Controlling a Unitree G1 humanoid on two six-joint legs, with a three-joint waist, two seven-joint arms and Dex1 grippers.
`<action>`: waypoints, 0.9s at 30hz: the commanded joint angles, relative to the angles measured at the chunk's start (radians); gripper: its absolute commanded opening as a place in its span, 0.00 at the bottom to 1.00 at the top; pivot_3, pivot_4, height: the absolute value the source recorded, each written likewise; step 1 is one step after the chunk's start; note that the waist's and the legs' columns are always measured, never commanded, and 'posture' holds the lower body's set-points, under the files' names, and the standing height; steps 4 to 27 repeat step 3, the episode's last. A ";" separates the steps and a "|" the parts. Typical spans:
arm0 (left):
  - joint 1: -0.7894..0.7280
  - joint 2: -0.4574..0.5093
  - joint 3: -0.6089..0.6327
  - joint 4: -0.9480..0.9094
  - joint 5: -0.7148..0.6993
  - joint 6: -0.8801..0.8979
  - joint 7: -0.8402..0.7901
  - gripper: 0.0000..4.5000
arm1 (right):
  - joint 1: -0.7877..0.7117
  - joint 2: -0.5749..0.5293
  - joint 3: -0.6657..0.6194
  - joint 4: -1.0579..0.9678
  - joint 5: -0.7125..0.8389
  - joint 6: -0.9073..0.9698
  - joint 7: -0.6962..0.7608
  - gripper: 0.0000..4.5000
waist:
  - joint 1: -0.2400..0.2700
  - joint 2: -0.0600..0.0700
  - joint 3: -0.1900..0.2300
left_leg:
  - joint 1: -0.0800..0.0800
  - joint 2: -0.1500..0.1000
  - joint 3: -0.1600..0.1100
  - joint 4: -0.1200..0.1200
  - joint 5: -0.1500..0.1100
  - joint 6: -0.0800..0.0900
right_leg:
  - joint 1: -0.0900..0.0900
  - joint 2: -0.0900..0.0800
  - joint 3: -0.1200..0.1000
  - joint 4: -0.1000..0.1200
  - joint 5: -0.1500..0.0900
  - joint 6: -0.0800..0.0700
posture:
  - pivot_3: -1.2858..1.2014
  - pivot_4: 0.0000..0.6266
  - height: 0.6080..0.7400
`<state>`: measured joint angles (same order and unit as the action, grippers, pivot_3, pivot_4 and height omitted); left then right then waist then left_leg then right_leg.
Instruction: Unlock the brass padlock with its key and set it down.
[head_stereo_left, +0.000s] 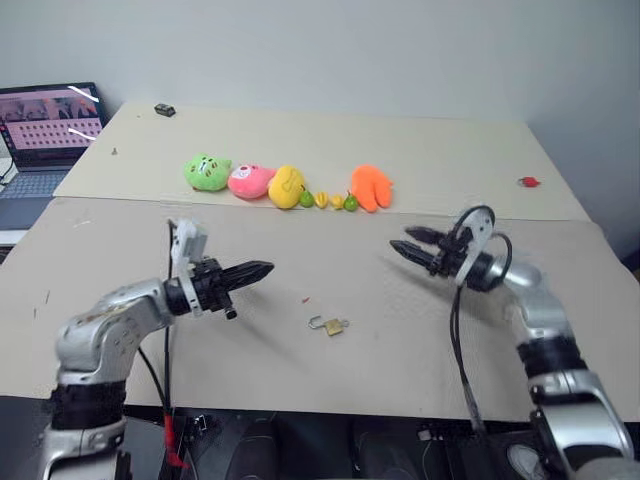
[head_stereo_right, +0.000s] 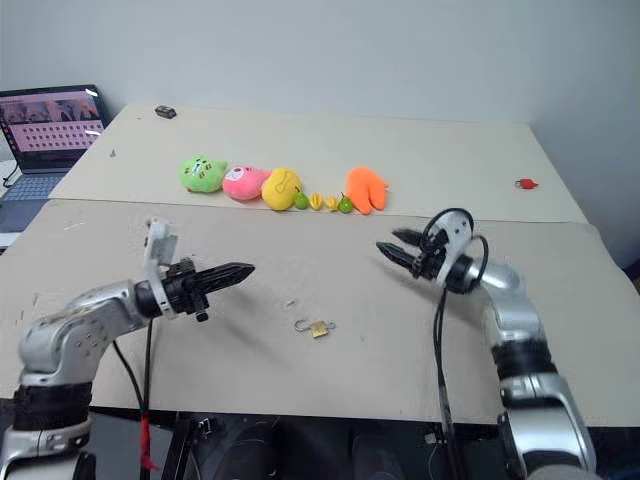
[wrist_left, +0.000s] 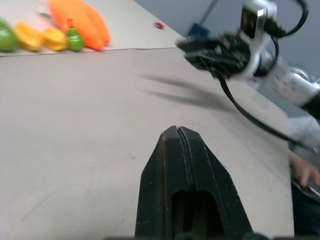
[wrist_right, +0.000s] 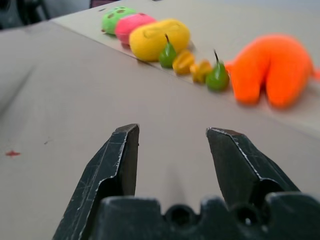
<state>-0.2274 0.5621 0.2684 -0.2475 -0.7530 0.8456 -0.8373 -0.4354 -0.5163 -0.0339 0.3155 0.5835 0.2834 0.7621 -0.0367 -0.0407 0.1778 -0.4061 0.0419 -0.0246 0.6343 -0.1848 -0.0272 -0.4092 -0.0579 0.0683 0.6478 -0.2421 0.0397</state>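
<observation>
Near the front edge of the cardboard-covered desk (head_stereo_left: 300, 360), the brass padlock (head_stereo_left: 334, 326) lies flat with its silvery shackle swung open, roughly midway between the two arms and touched by neither. Left gripper (head_stereo_left: 262, 270) hovers above the desk to the padlock's left with its fingers pressed fully together and empty, while the right gripper (head_stereo_left: 412, 248) hovers to the padlock's right with its fingers parted about halfway, holding nothing. Farther back sits a row of plush toys (head_stereo_left: 287, 186) and small toy fruits (head_stereo_left: 329, 200).
</observation>
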 joint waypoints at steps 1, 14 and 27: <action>0.071 -0.013 0.056 -0.091 0.001 -0.048 0.077 0.00 | 0.082 0.025 -0.090 -0.200 0.095 0.167 -0.117 0.60 | -0.001 0.001 0.001 | 0.000 0.000 0.000 0.000 0.000 0.000 | 0.000 0.000 0.000 0.000 0.000 0.001 | 0.52 0.24 0.86; 0.103 -0.021 0.073 -0.109 0.009 -0.064 0.110 0.00 | 0.126 0.034 -0.100 -0.263 0.106 0.209 -0.141 0.60 | -0.003 0.001 0.001 | 0.001 0.000 0.001 0.001 0.000 0.000 | 0.001 0.001 0.001 -0.001 -0.003 0.007 | 0.52 0.24 0.86; 0.103 -0.021 0.073 -0.109 0.009 -0.064 0.110 0.00 | 0.126 0.034 -0.100 -0.263 0.106 0.209 -0.141 0.60 | -0.003 0.001 0.001 | 0.001 0.000 0.001 0.001 0.000 0.000 | 0.001 0.001 0.001 -0.001 -0.003 0.007 | 0.52 0.24 0.86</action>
